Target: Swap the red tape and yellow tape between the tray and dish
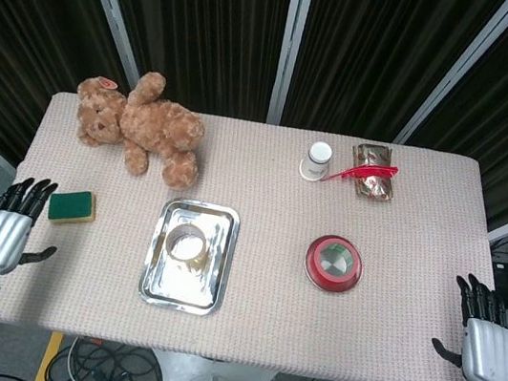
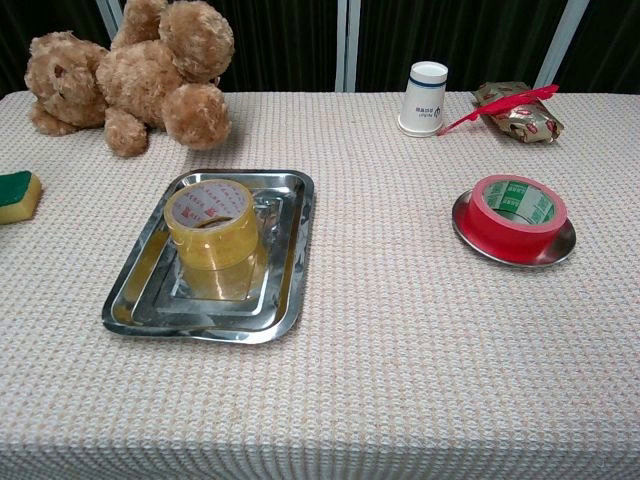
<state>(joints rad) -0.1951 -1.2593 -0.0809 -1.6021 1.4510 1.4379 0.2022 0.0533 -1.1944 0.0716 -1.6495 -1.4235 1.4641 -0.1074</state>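
A yellow tape roll (image 2: pixel 211 222) (image 1: pixel 189 241) lies flat in the rectangular steel tray (image 2: pixel 284 290) (image 1: pixel 164 288) left of the table's middle. To the right, a red tape roll (image 2: pixel 517 210) (image 1: pixel 334 261) sits on a small round steel dish (image 2: pixel 562 246). My left hand (image 1: pixel 5 233) hangs at the table's left edge, fingers apart, holding nothing. At the right edge my right hand (image 1: pixel 485 338) is likewise spread and empty. Both hands are far from the tapes and show only in the head view.
A brown teddy bear (image 1: pixel 143 125) (image 2: pixel 130 70) lies at the back left. A green and yellow sponge (image 1: pixel 72 206) (image 2: pixel 15 195) sits near my left hand. A white paper cup (image 1: pixel 317 160) (image 2: pixel 424 98), a red feather (image 2: pixel 505 106) and a foil packet (image 1: pixel 378 159) stand at the back right.
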